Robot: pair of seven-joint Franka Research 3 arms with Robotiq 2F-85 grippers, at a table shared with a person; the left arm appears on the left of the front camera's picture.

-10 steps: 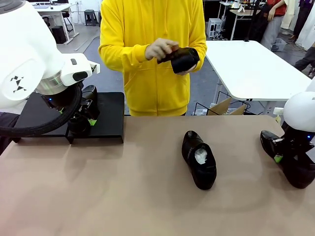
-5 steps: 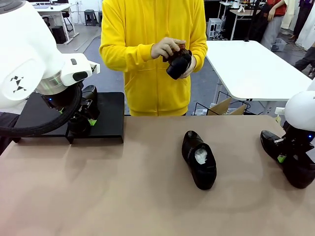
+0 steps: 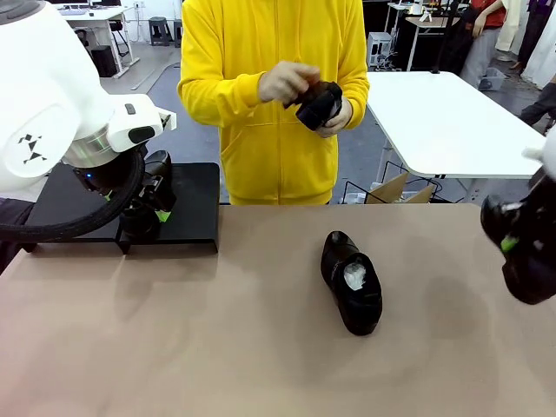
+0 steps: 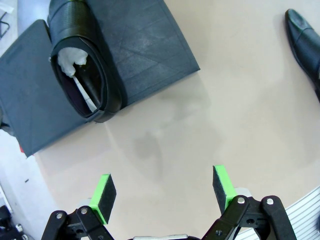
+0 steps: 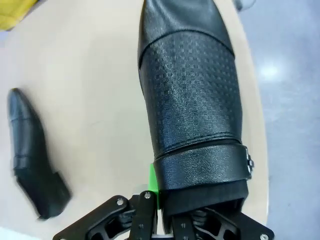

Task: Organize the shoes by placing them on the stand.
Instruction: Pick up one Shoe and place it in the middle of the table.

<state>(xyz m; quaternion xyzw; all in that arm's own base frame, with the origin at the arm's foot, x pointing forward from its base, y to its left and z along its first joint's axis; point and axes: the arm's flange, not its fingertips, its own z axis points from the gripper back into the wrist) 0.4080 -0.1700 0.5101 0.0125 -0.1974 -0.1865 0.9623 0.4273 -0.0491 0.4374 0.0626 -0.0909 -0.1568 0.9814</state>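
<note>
1. Right gripper (image 3: 508, 248): at the robot's right edge of the tan tabletop (image 3: 217, 339), clamped on the heel end of a glossy black leather dress shoe with an embossed upper (held shoe (image 5: 190, 90)). One green pad (image 5: 153, 182) shows pressed to its side. The shoe appears to hang well above the surface.
2. Axis of the held shoe: in the right wrist view it runs straight out along the fingers, toe away from the wrist.
3. Target: a low, flat-topped matte black stand (image 3: 195, 204) at the far left of the table, well apart from the right gripper. Nearly the whole table width lies between them.
4. On that line sits a second glossy black dress shoe with white paper stuffing (centre shoe (image 3: 352, 282)), mid-table, its long axis roughly near-to-far and slightly skewed.
5. Left gripper (image 4: 164, 187): hovers just off the stand's near edge, fingers spread wide, nothing between the pads. A third stuffed black shoe (racked shoe (image 4: 82, 75)) rests on the stand, one end at its edge.
6. A fourth black shoe (fourth shoe (image 3: 320, 102)) is in the person's hands (image 3: 287, 82), above the far side.
7. Judgement: the left arm is nearer the stand, the right arm nearer the centre shoe. The right arm's delivery calls for a long leftward carry past the centre shoe. The held shoe's axis must then be turned parallel to the racked shoe on the bare top beside it.
</note>
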